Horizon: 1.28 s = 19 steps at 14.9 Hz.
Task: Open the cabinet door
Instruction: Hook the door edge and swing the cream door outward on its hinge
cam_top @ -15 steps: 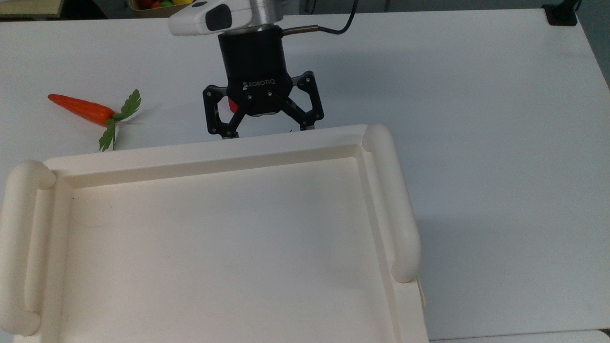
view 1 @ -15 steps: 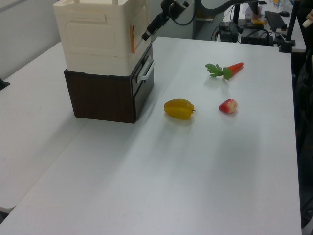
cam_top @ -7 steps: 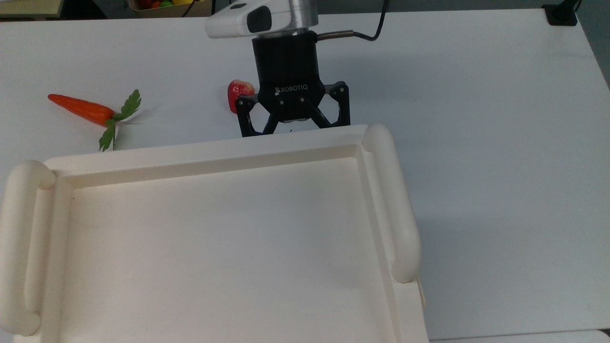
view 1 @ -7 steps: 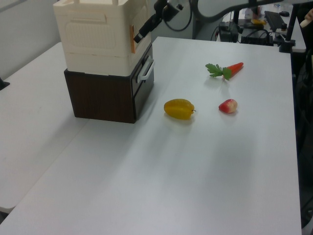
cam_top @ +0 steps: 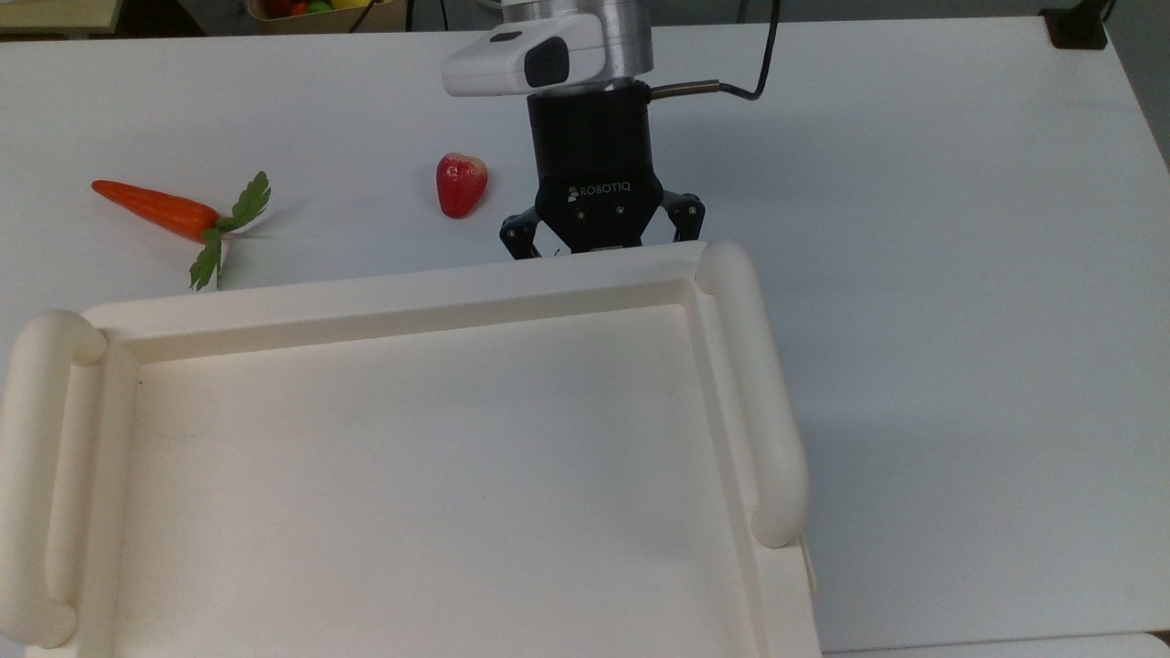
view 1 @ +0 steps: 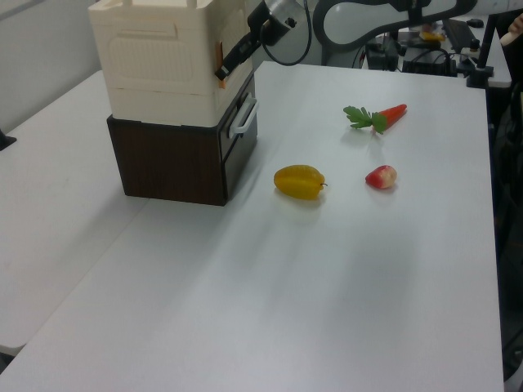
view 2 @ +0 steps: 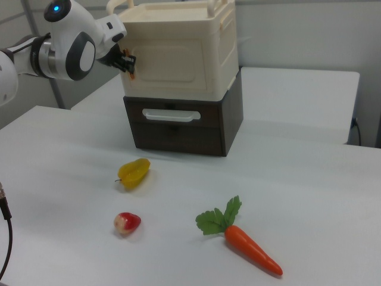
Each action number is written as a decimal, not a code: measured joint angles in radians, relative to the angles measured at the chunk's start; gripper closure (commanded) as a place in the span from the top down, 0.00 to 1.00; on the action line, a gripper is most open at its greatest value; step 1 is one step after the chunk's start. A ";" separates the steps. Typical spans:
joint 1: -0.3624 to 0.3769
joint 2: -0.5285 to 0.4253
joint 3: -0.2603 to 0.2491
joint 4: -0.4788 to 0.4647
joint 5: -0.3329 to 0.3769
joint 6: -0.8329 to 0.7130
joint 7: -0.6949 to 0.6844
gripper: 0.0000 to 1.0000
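gripper: we see the gripper at the cabinet's front top edge, fingertips hidden behind the rim in the top view. In the right view it sits at the front face's left edge, by an orange-brown fitting. The fingers are partly open.

cabinet: the cabinet is the cream box stacked on a dark brown drawer unit; its tray-like top has rounded rails on both sides.

cabinet door: the cabinet door is the front panel facing the table, flush with the box, so not yet open.

drawer handle: a white handle on the dark unit, below the gripper.

table: a white table.

carrot: the carrot lies well off to the top view's left.

strawberry: the strawberry is near the gripper, on the top view's left of it.

yellow fruit: a yellow fruit sits in front of the drawer unit.
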 measured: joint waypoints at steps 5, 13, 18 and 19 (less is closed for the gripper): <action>-0.001 0.005 -0.001 0.000 -0.023 0.024 -0.001 0.00; -0.001 -0.004 -0.001 0.016 -0.027 -0.056 -0.001 0.00; -0.007 -0.059 -0.009 0.031 -0.027 -0.276 -0.001 0.03; -0.007 -0.068 -0.018 0.031 -0.026 -0.314 -0.001 0.12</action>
